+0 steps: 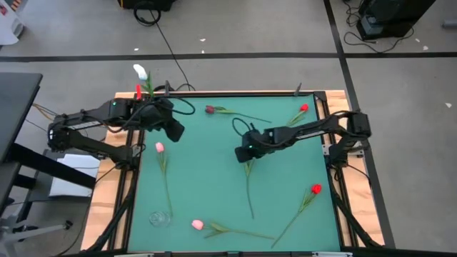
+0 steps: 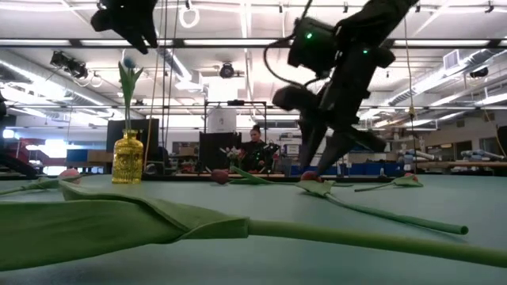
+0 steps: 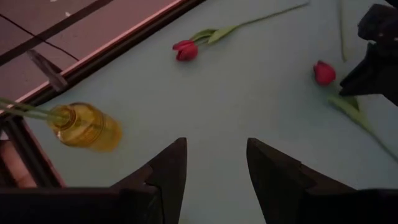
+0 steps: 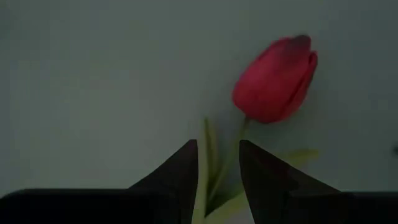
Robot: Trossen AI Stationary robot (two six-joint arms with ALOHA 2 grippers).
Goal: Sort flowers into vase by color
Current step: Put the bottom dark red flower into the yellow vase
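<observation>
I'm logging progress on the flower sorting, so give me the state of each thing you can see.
Yellow vase: upright, holding the white flower.
Red flower: lying flat, stem between right gripper fingers.
Left gripper: open, empty, near vase.
Clear vase: empty.

The flat table mat was teal green. A small glass bottle vase was amber yellow. The closest artificial tulip showed a bright red bud on a green stem.
</observation>
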